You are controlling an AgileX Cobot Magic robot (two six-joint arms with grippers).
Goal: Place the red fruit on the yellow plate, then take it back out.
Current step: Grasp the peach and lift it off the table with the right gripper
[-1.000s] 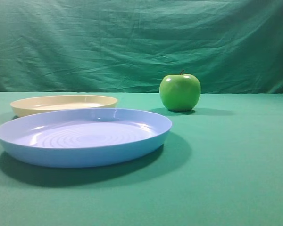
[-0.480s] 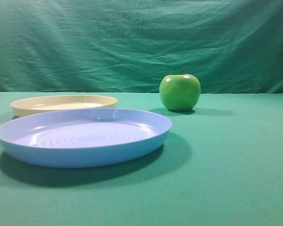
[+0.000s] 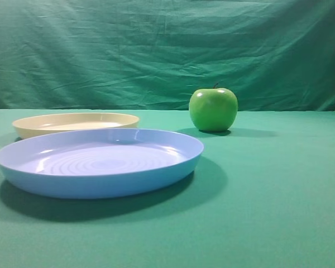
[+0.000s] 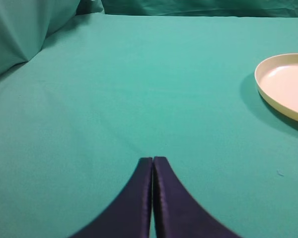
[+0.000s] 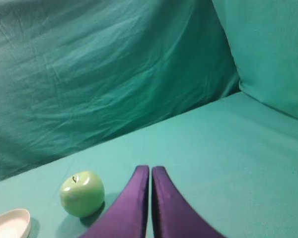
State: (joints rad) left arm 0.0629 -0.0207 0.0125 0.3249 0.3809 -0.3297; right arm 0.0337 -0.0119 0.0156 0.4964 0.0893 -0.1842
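Observation:
The red fruit shows in no view. The yellow plate (image 3: 75, 123) lies at the back left of the exterior view, holding nothing, and its rim (image 4: 283, 84) shows at the right edge of the left wrist view. My left gripper (image 4: 152, 158) is shut with nothing in it, over bare green cloth well left of that plate. My right gripper (image 5: 150, 167) is shut and holds nothing, hanging above the cloth to the right of a green apple (image 5: 82, 193). Neither gripper appears in the exterior view.
A larger light-blue plate (image 3: 99, 162) with concentric rings lies in front of the yellow one. The shiny green apple (image 3: 213, 109) stands behind it to the right. Green cloth covers the table and hangs as a backdrop on the back and sides.

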